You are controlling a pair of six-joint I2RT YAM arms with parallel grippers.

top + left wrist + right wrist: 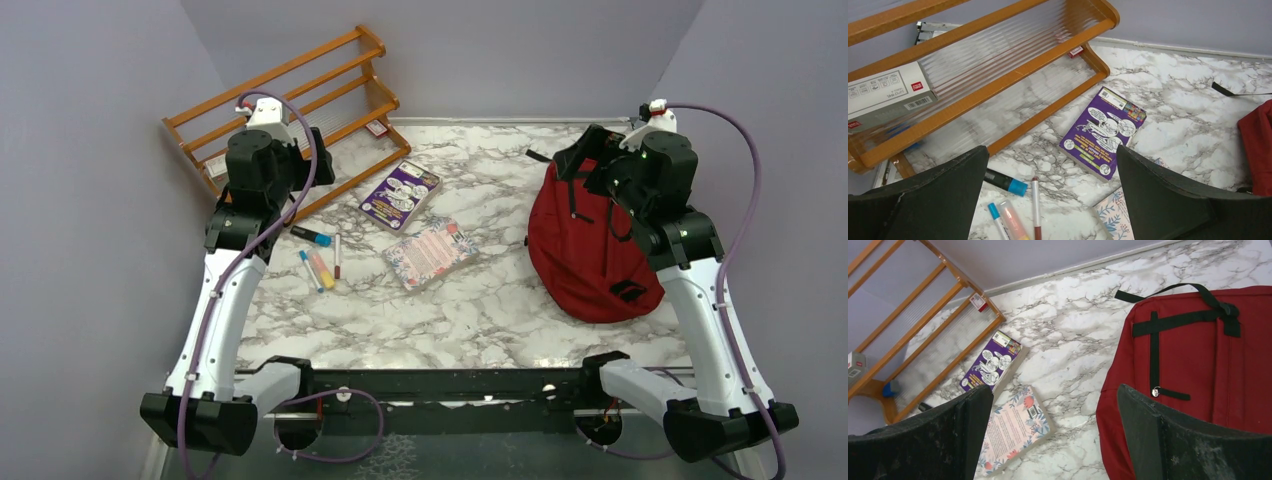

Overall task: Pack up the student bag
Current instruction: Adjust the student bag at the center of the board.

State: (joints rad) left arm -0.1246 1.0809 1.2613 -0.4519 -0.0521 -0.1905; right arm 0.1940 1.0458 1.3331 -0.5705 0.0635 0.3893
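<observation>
Red student bag — below right jaws, untouched, far from left jaws | both pairs gaping, empty

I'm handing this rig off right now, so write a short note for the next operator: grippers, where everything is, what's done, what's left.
Left gripper: open, empty, above the pens and purple book.
Right gripper: open, empty, over the backpack edge.
Backpack lies flat on the right of the table; the flowered book lies mid-table, near the purple book.
Done: nothing looks packed; books and pens are all outside.
Left: probably open the backpack, then load the books and pens.
</observation>
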